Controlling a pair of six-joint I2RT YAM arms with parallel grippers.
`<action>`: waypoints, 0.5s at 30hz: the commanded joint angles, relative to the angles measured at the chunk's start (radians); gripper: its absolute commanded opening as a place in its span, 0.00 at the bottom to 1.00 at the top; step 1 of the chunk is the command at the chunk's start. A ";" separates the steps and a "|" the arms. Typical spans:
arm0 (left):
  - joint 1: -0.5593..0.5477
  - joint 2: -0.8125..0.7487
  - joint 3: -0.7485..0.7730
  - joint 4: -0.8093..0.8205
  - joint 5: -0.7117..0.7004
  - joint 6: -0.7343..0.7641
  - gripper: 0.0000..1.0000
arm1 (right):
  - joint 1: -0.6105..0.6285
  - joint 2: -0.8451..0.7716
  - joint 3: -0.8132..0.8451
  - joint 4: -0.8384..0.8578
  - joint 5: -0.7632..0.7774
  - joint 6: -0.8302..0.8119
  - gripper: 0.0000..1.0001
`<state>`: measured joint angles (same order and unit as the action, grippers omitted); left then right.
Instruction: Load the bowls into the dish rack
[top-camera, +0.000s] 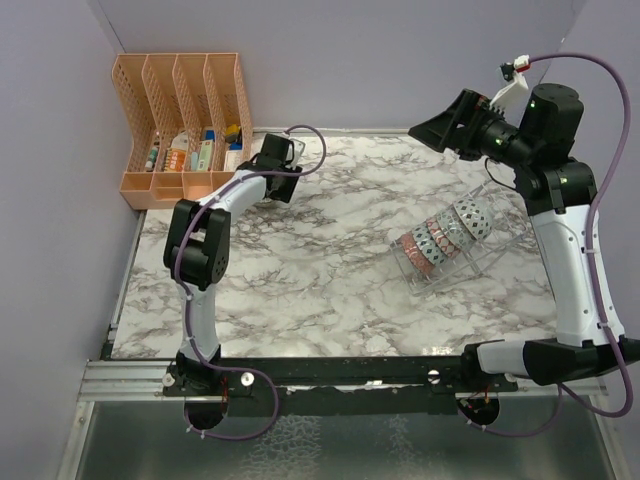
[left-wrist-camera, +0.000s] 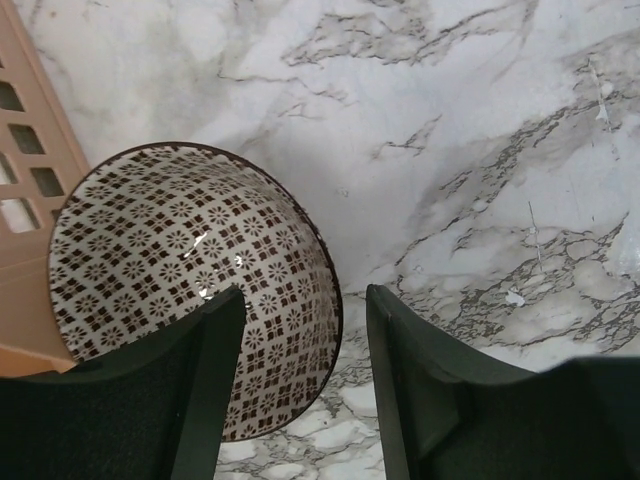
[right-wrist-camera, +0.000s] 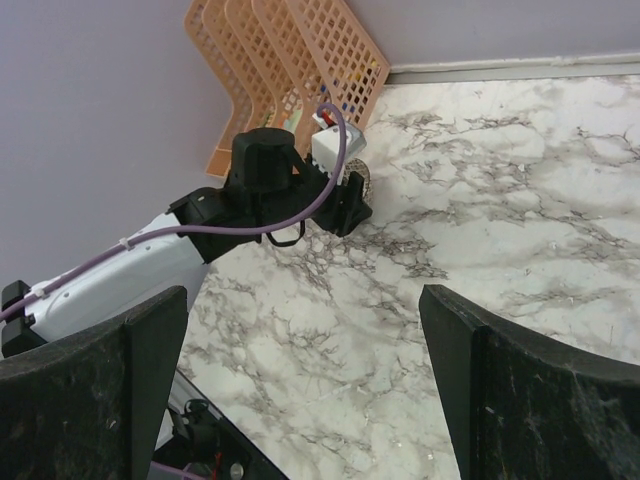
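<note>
A brown-and-white patterned bowl (left-wrist-camera: 180, 260) rests on the marble beside the orange organizer. My left gripper (left-wrist-camera: 303, 295) is open and straddles its rim, with the left finger over the inside and the right finger outside; I see no contact. In the top view my left gripper (top-camera: 280, 175) hides this bowl. The clear dish rack (top-camera: 485, 262) stands at the right and holds several patterned bowls (top-camera: 440, 235) on edge in its slots. My right gripper (top-camera: 427, 130) is open and empty, raised high above the table behind the rack; it is also open in its own view (right-wrist-camera: 300, 315).
The orange slotted organizer (top-camera: 180, 130) with small items stands in the back left corner, close to my left gripper; its edge shows in the left wrist view (left-wrist-camera: 30, 190). Purple walls close the left and back. The marble tabletop (top-camera: 320, 270) lies between the arms.
</note>
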<state>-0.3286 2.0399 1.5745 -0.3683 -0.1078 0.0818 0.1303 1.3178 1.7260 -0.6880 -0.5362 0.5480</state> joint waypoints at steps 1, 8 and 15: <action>0.004 0.030 -0.006 0.016 0.063 -0.010 0.52 | 0.005 0.003 0.026 0.003 0.007 -0.012 0.99; 0.009 0.036 -0.021 0.007 0.082 -0.021 0.24 | 0.005 0.000 0.044 -0.011 0.030 -0.015 0.99; 0.010 -0.023 -0.058 0.012 0.081 -0.050 0.00 | 0.005 -0.017 0.048 -0.020 0.051 0.002 1.00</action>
<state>-0.3264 2.0602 1.5482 -0.3370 -0.0586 0.0666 0.1303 1.3201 1.7439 -0.6964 -0.5179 0.5449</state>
